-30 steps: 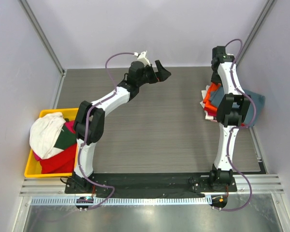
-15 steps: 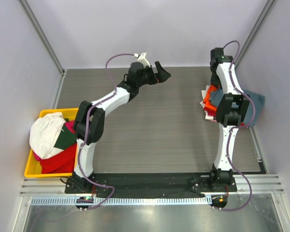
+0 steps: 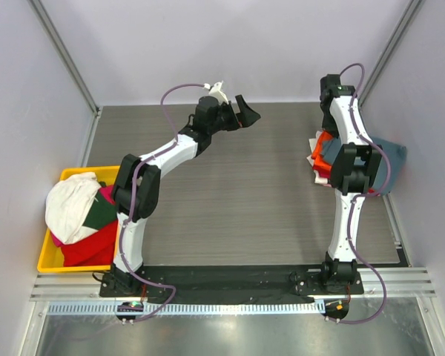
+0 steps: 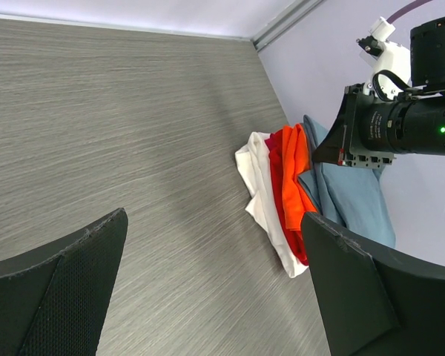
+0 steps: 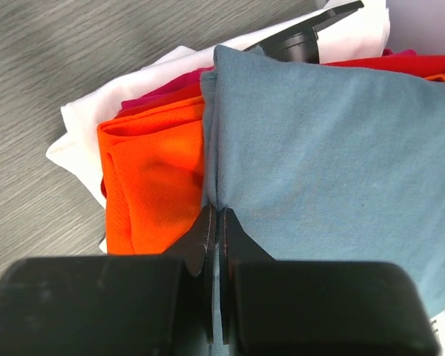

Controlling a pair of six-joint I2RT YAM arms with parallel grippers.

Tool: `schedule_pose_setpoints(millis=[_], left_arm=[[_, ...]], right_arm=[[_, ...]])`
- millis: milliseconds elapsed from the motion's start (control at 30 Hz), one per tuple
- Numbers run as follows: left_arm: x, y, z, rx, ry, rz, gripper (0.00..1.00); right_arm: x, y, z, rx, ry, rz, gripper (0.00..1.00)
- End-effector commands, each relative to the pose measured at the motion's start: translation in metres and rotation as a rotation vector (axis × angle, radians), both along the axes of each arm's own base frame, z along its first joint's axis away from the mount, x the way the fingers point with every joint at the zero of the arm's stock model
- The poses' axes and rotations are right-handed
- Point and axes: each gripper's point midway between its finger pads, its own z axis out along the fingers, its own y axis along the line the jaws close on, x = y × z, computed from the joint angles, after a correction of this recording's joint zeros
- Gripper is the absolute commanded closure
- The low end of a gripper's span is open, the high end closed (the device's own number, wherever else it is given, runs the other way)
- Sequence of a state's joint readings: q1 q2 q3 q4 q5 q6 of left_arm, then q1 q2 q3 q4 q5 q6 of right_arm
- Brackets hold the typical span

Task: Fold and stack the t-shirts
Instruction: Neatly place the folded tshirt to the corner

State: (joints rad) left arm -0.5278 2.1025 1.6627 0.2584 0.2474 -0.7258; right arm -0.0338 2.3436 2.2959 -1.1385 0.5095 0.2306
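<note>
Peering at the stack (image 3: 320, 152), far right on the tabletop (image 3: 230, 200): from above, the right arm crosses it and only slivers show. The wrist view is clearer. The blue tee (image 5: 319, 148) is on top and runs off frame to the right. The orange tee (image 5: 152, 178) lies beneath it, then the red tee (image 5: 400, 64) and the white tee (image 5: 85, 141).

Right fingers (image 5: 213, 222) are pressed together, tips at the blue tee's folded edge. Cloth is nipped between them.

Left fingers (image 3: 247, 111) are spread wide in the air over the far middle of the tabletop, well apart from the stack.

Bin (image 3: 48, 261) sits at the left edge, with a heap (image 3: 74, 211) of white, green and red tees in it, lower layers hidden.

Against a second ago, the right wrist has crept slightly left and the left fingers have nudged a touch left. Stack and heap are unchanged.
</note>
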Motion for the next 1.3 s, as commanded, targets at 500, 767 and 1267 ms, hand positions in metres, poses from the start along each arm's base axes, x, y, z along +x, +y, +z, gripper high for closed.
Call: schedule_pose_setpoints(millis=[500,767,1267], left_arm=[[-0.004,-0.004,0.041,-0.085,-0.072,-0.044,0.0],[-0.003,-0.006,0.04,-0.089,-0.066,-0.051,0.01],[-0.005,-0.012,0.036,-0.098,-0.051,-0.078,0.01]], right_arm=[[-0.012,0.045,0.071,0.011,-0.094,0.141,0.99],[-0.007,0.06,0.058,0.057,-0.074,0.199,0.99],[0.002,0.047,0.084,-0.016,-0.199,0.111,0.53]])
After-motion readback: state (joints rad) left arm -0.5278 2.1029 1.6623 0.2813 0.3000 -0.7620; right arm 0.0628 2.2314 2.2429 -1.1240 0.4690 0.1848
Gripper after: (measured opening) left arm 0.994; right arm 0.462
